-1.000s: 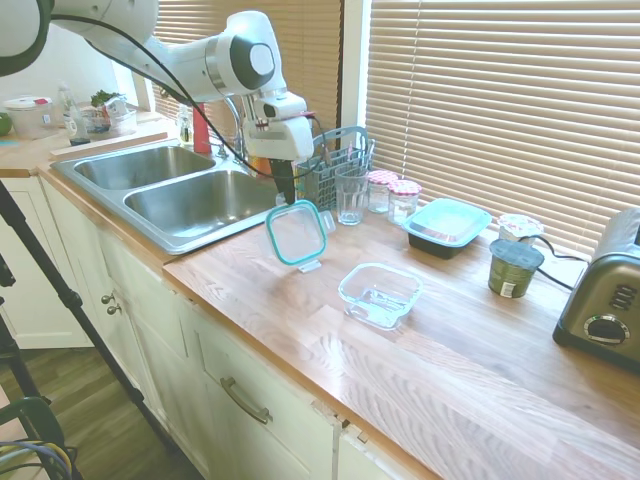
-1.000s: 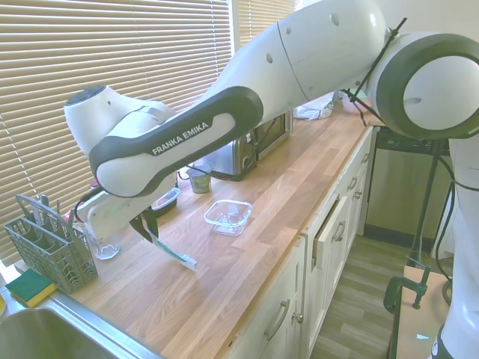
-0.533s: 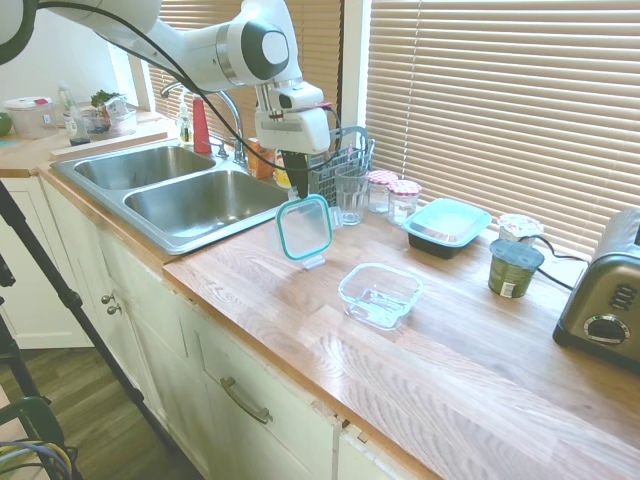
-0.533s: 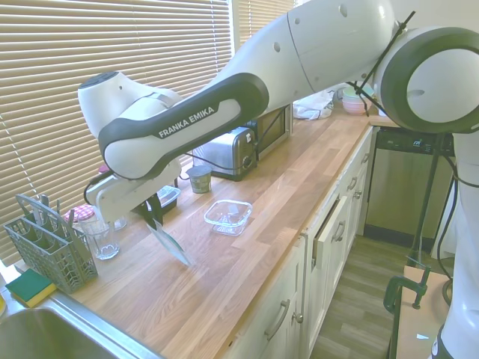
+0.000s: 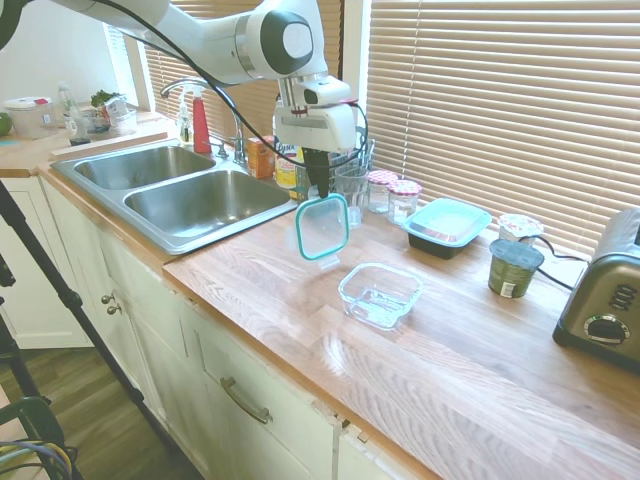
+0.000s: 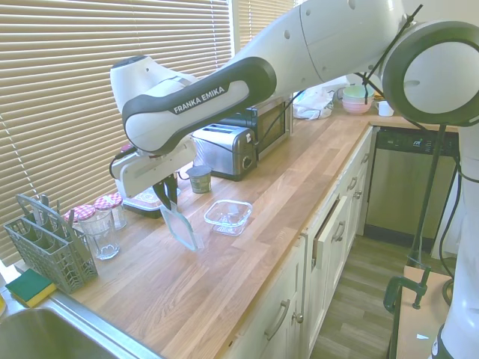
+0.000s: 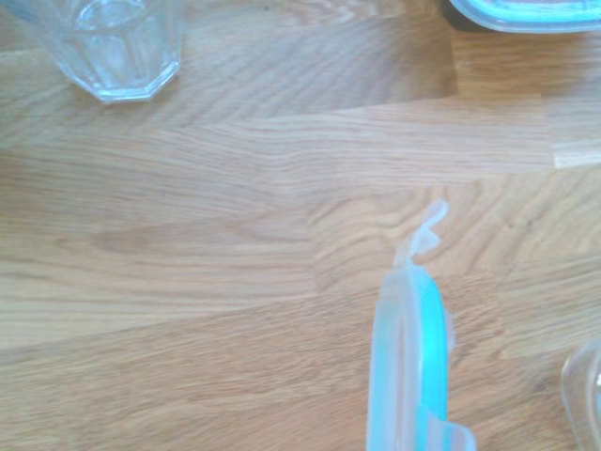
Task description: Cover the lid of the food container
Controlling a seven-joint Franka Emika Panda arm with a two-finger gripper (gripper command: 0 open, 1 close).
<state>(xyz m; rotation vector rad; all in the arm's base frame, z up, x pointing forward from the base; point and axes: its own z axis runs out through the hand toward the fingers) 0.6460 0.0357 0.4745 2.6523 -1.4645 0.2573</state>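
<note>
One claw (image 5: 318,190) is seen clamped on the top edge of the lid (image 5: 322,227), which hangs nearly upright above the wooden worktop (image 5: 300,300), its teal rim facing the first exterior camera. In the second exterior view the lid (image 6: 182,228) is shown edge-on and tilted, its lower corner close to the wood; contact cannot be judged. The food container (image 5: 380,294) is set open on the worktop at about four o'clock from the lid, near it but apart. In the wrist view the lid (image 7: 409,362) is seen as a thin teal strip, with the container's glass rim (image 7: 587,390) at three o'clock of it and a drinking glass (image 7: 111,42) at ten o'clock. A black tray with a teal top (image 5: 447,226) is placed at one o'clock from the container, and a double sink (image 5: 170,185) lies at nine o'clock from the claw.
</note>
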